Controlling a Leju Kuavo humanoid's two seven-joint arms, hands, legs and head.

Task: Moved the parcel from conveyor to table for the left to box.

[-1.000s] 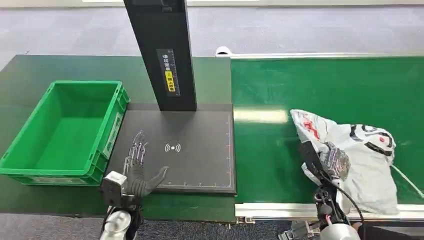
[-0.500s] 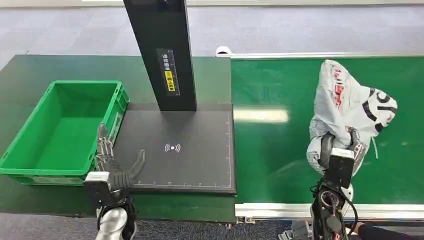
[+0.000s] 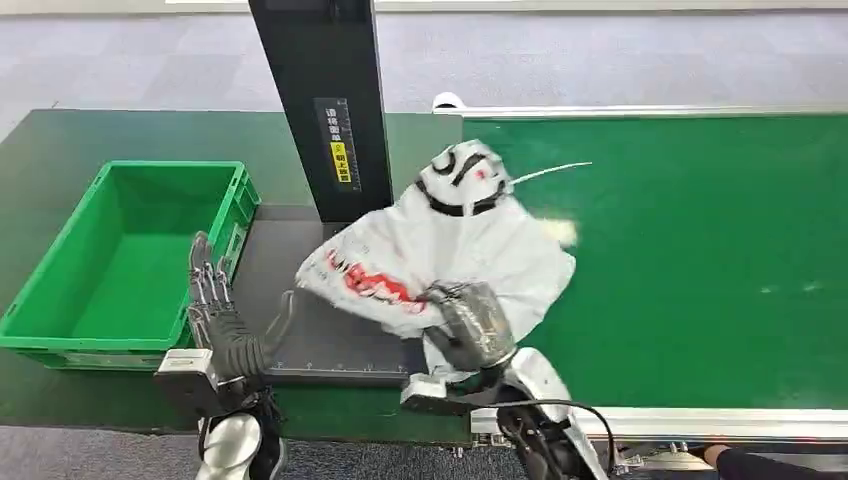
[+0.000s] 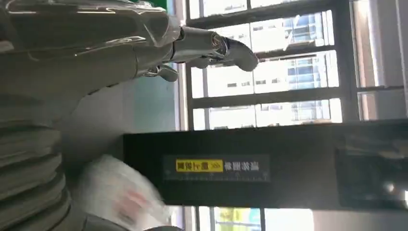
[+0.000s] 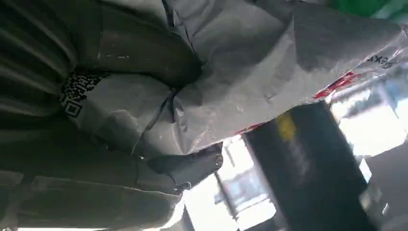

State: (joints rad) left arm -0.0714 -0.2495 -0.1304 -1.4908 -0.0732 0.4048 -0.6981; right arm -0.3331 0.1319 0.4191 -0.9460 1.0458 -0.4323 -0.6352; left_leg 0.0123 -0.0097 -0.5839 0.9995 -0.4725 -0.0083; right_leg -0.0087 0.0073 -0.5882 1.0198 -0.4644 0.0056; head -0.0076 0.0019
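The right hand [image 3: 470,325] grips the parcel [image 3: 440,250], fingers wrapped into the crumpled white plastic near its lower edge; in the right wrist view the bag [image 5: 250,72] bunches tight against the palm and a dark finger curls under it. A second ago that hand was closing on the parcel where it lay on the conveyor [image 3: 700,250], near the robot's side of the belt. Half a second ago the parcel hung lifted above the belt. Now it has swung across to the left and hangs over the seam between the belt and the black pad [image 3: 300,340], its loose end fanned out toward the black post [image 3: 325,100]. Whether its underside touches the pad cannot be told.

The left hand [image 3: 215,315] stands upright with fingers spread and nothing in it, at the pad's near left corner, just beside the green bin [image 3: 120,260]. It has drawn back from over the pad to this edge spot within the last second, leaving room for the parcel to land.

So the carry looks nearly done: the parcel has left the belt and hangs mostly over the table [image 3: 60,150]. What remains, judging from this, is to lower and let go on the pad, after which the left hand is well placed to take the parcel into the bin. The slack plastic may drape against the post or slide as it is set down.
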